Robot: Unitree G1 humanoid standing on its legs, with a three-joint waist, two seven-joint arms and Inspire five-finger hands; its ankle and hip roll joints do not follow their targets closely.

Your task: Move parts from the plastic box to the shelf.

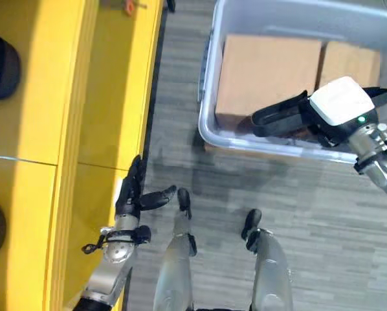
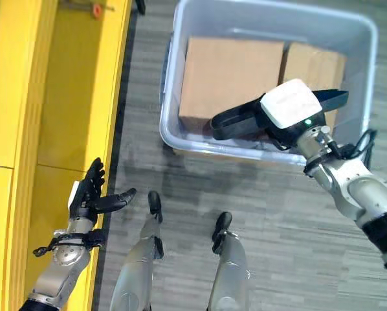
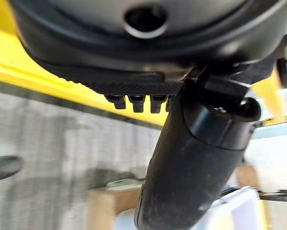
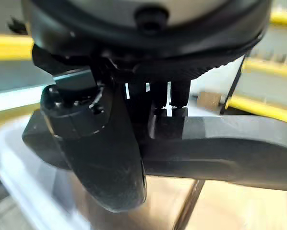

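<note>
Our right hand (image 2: 290,107) hangs over the near rim of the plastic box (image 2: 365,39), with its fingers and thumb curled round a long black part (image 2: 235,122); in the right wrist view the thumb (image 4: 105,158) lies across the front of that dark bar (image 4: 230,148) while the fingers (image 4: 158,103) hook over it from behind (the grip looks closed all the way round, as far as we can see). The part sticks out to the left of the hand, above the box's near left corner, and a second dark tip (image 2: 332,97) shows on the hand's right side. Inside the box we see two brown cardboard boxes side by side, a larger one (image 2: 229,71) on the left and a smaller one (image 2: 313,65) to its right, both lying behind the held part. The box stands on a cardboard box on the grey plank floor (image 2: 290,220), to the right of the yellow shelf (image 2: 70,97), with a strip of floor between them. Our left hand (image 2: 87,194) is down at the near left, just beside the shelf's edge, with its fingers straight and spread and the thumb pointing right, holding nothing. On the shelf's far end a small orange item (image 2: 96,9) lies, too small for us to tell what it is.
</note>
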